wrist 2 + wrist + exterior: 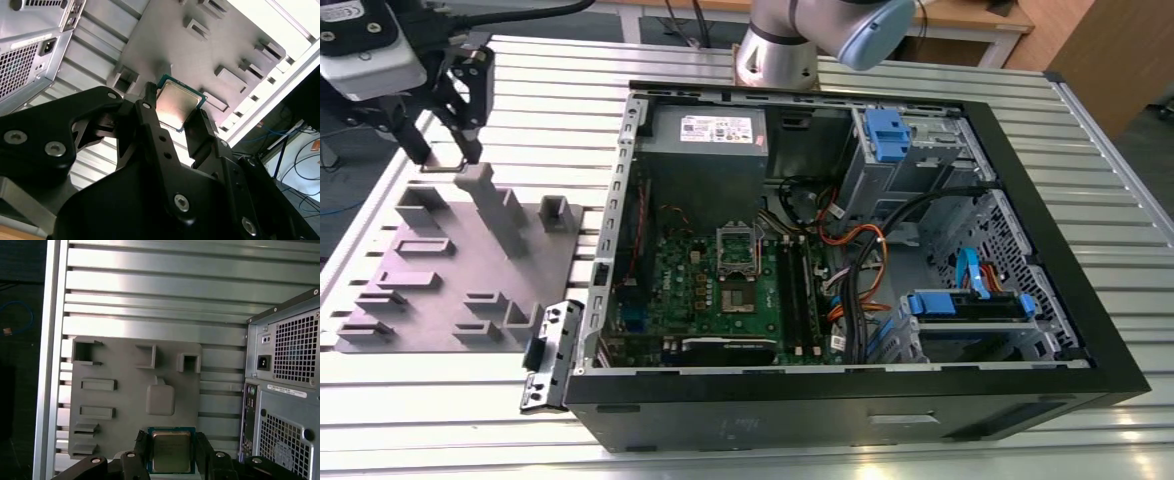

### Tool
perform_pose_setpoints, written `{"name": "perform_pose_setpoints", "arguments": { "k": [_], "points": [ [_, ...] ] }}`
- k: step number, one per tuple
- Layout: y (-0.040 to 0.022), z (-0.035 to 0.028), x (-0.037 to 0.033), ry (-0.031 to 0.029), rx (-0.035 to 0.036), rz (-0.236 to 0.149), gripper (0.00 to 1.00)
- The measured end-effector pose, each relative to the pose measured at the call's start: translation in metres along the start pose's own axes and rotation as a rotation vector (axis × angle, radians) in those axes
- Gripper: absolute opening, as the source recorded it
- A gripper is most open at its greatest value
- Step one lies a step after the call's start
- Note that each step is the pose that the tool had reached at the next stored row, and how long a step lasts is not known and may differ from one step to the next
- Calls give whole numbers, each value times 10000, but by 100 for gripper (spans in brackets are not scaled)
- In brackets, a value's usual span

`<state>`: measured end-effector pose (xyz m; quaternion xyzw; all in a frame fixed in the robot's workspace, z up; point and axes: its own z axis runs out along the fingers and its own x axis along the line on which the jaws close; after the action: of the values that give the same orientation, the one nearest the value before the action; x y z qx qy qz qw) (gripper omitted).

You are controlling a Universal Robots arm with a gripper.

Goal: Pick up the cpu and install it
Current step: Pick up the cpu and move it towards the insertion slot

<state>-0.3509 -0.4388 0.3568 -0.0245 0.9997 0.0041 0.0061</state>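
- Partly cut off, the cpu (171, 451) sits clamped between the fingers of the gripper (171, 441)
- Beyond the fingertips lies a grey fixture plate (125, 390)
- Aside, the open computer case (854, 405) holds a green motherboard (707, 290)

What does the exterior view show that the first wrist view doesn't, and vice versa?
Exterior view adds the black computer case's open inside, with green circuit board and shiny metal socket frame. First wrist view adds the small silver-topped square cpu held in the black gripper. Shared: the grey moulded fixture tray on the slatted aluminium table.
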Motion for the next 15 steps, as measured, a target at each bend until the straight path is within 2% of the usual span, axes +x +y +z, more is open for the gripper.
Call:
{"name": "perform_pose_setpoints", "arguments": {
  "k": [8, 15],
  "points": [
    [-6, 1, -123, 0, 0, 0, 47],
    [-15, 4, -301, 1, 0, 0, 47]
  ]
}}
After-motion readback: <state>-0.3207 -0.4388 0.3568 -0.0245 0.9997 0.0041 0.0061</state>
